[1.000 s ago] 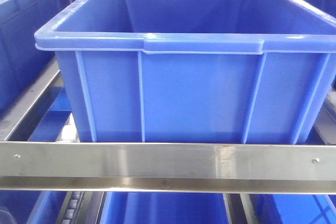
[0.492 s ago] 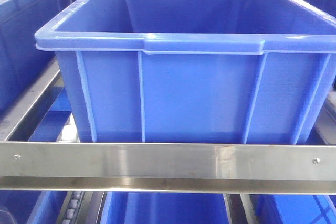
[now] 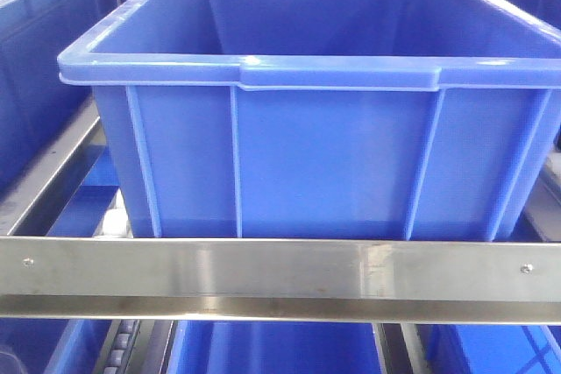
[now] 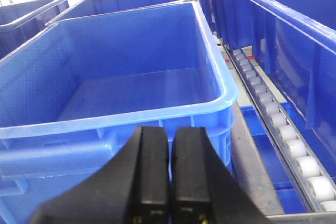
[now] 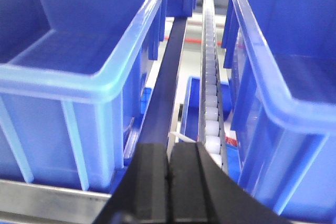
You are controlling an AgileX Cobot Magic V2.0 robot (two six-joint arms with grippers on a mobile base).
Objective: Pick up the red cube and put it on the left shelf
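The red cube is out of view in every frame. The left shelf fills the front view, with its flat silver front rail [image 3: 280, 269] and screws running under a large blue ribbed crate [image 3: 333, 164]. My left gripper [image 4: 170, 129] is shut with nothing between its black fingers, just before the near rim of an empty blue crate [image 4: 157, 108]. Also shut and empty, my right gripper [image 5: 169, 148] points down the gap between two blue crates, above the steel rail [image 5: 47, 192].
A white roller track [image 4: 273, 114] runs to the right of the left gripper's crate, with more blue crates [image 4: 294, 35] beyond it. In the right wrist view another roller track [image 5: 211, 98] lies between the left crate [image 5: 79, 77] and the right crate [image 5: 283, 103]. Lower crates [image 3: 272, 348] show under the rail.
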